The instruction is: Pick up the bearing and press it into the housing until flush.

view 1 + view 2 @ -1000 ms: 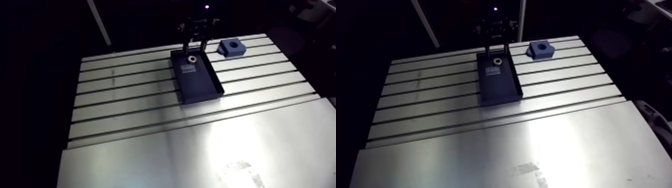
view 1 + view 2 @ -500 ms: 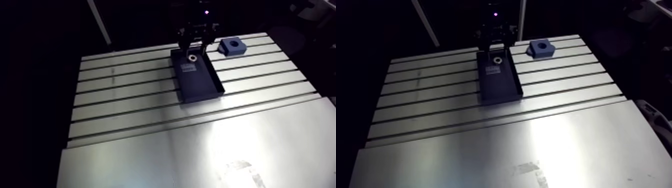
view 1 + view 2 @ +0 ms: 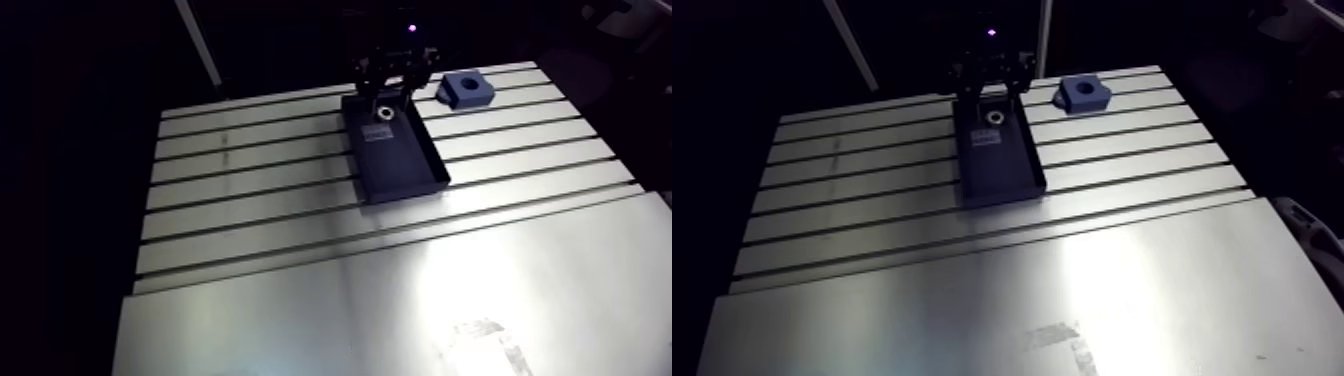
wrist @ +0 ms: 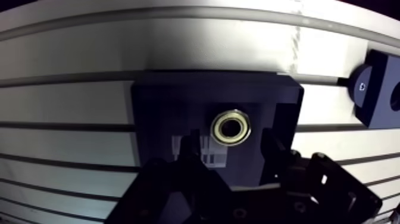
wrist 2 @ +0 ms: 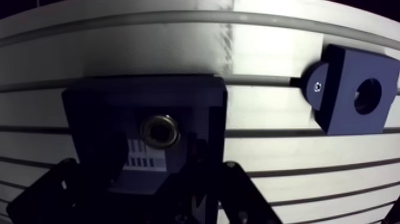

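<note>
- The tool [image 4: 228,142] hangs low over a dark tray. Its two black fingers [image 4: 271,149] stand apart and grip nothing.
- The bearing [image 4: 231,127] lies flat on the tray floor, hole upward. In the wrist view it sits just ahead of the gap between the fingertips, touching neither finger.
- The bearing is a small metal ring with a bright outer race and a dark centre. It is probably hard, smooth and heavy for its size, so it could slip from a loose or off-centre grip.
- The best hold is likely across the outer rim, one finger on each side. Keeping the ring level should let it meet the bore squarely.
- The tray [image 4: 161,101] is shallow, rectangular and dark blue, with low walls. A pale label lies on its floor near the bearing, and the bearing is at the tray's far end.
- The housing [image 5: 342,113] is a blue block with an empty round bore. It stands beside the tray's far end, apart from it and off to one side of the tool.
- The counter [image 3: 300,300] is silver metal crossed by long parallel slots and carries both the tray and the housing.
</note>
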